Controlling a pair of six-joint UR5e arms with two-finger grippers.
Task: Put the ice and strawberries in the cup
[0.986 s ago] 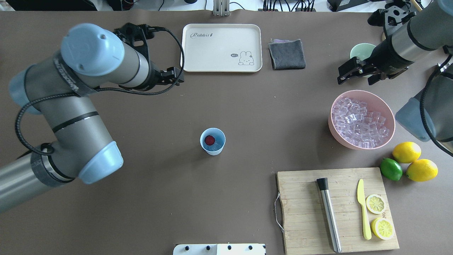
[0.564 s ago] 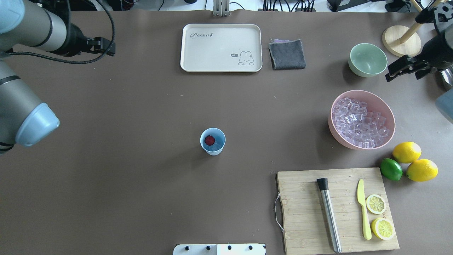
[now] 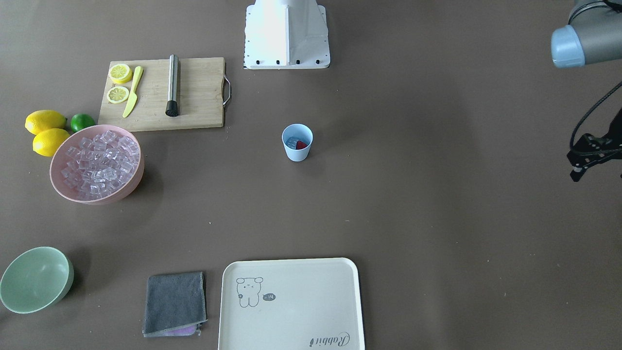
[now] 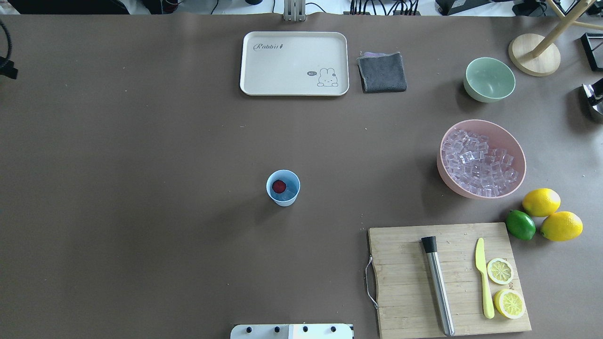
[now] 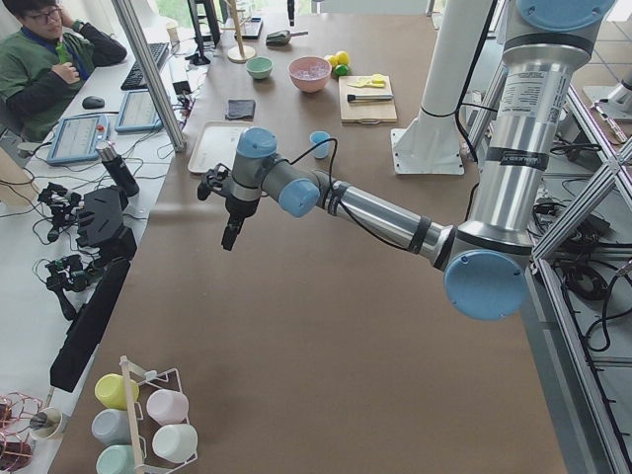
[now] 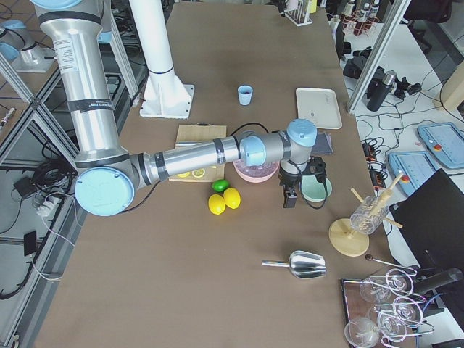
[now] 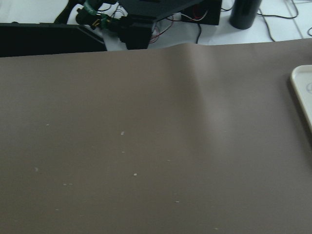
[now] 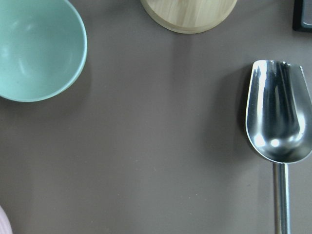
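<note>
Brown tabletop: cup (image 4: 285, 201) holds strawberry (image 4: 279, 186) plus ice (image 3: 291, 142), so you likely have nothing left. Left gripper (image 3: 580, 167), right gripper (image 6: 288, 197) at table ends; can't tell right jaw state.

Robotics lab, plainly: long brown paper-covered table (image 4: 141, 188) ringed by silver aluminium framing (image 5: 150, 74), looping black cables (image 5: 588, 286), a blue-cased tablet (image 5: 74, 138), a green-jacketed person (image 5: 44, 64) seated alongside.

Left hand (image 3: 579, 171) in full view; jaws open, empty.

Cup (image 4: 283, 188): bare desk (image 4: 165, 188) on every side, approach open from above and all flanks. Nearest obstacles, well apart: cutting board (image 4: 400, 263), pink bowl (image 4: 512, 136), tray (image 4: 292, 61).
</note>
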